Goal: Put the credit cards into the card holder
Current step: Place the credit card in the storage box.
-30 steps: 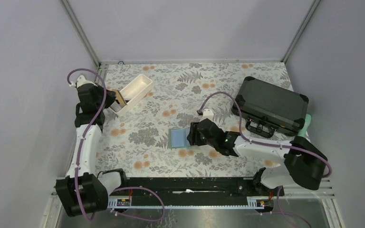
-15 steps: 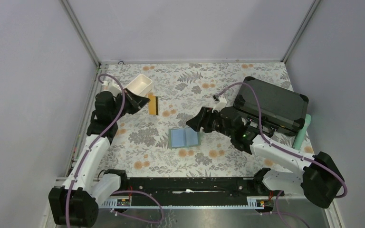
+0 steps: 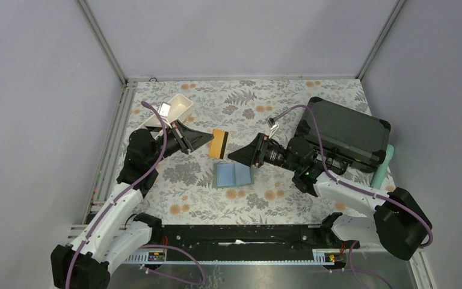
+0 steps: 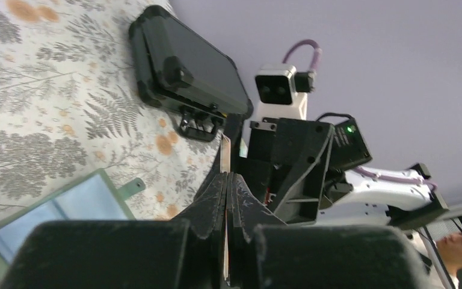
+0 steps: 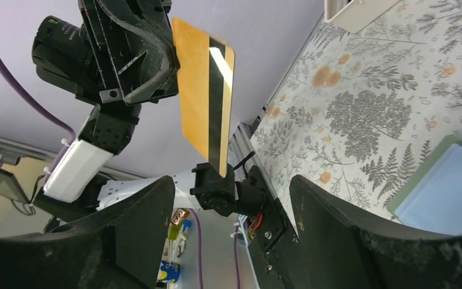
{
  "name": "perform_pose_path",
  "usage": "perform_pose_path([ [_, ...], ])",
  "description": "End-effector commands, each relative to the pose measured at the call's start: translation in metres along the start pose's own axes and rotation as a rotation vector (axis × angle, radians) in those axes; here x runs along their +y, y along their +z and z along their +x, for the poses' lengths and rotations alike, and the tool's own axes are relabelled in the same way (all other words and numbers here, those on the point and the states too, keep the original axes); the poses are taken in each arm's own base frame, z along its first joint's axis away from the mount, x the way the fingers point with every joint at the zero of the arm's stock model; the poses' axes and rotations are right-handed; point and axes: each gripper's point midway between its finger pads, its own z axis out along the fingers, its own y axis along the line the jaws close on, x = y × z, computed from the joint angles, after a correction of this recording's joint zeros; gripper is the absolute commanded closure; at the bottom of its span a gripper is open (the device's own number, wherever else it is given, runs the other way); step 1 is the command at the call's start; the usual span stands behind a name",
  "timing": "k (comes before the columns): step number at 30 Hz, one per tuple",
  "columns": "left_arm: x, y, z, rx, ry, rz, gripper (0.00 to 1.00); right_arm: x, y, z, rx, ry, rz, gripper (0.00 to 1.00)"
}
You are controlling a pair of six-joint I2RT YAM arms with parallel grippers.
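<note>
Left gripper carried the gold card (pinched tight) before gaping right gripper.

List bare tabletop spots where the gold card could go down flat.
Free: the back strip between the white tray and black case; the near strip between the card holder and the base rail. Crowded: the centre, where left hand, holding the gold card, faces the open right hand just behind the holder.
</note>
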Motion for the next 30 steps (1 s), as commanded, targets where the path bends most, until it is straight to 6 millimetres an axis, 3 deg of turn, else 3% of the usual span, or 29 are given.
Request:
perform_pose_path([
  [1,-0.04,-0.004,0.001,-0.004,0.033,0.156,1.0,0.039,0.003,-0.014,-0.006,-0.034,-0.143,0.24],
  [10,-0.048,-0.002,0.014,0.005,-0.003,0.196,1.0,0.059,0.006,-0.023,-0.024,-0.003,-0.23,0.38],
  [14,-0.046,0.0,0.02,0.014,-0.016,0.194,1.0,0.064,0.006,-0.026,-0.034,0.009,-0.253,0.58],
  [20,-0.045,0.002,0.026,0.029,-0.021,0.197,1.0,0.061,0.007,-0.026,-0.039,0.026,-0.239,1.0],
  [22,-0.046,0.002,0.027,0.035,-0.02,0.2,1.0,0.058,0.006,-0.025,-0.041,0.028,-0.231,1.0],
  [23,-0.046,0.002,0.028,0.043,-0.017,0.202,0.97,0.058,0.006,-0.025,-0.044,0.027,-0.23,1.0],
  [30,-0.046,0.0,0.043,0.124,0.01,0.24,0.49,0.058,0.002,-0.02,-0.022,-0.008,-0.23,1.0],
])
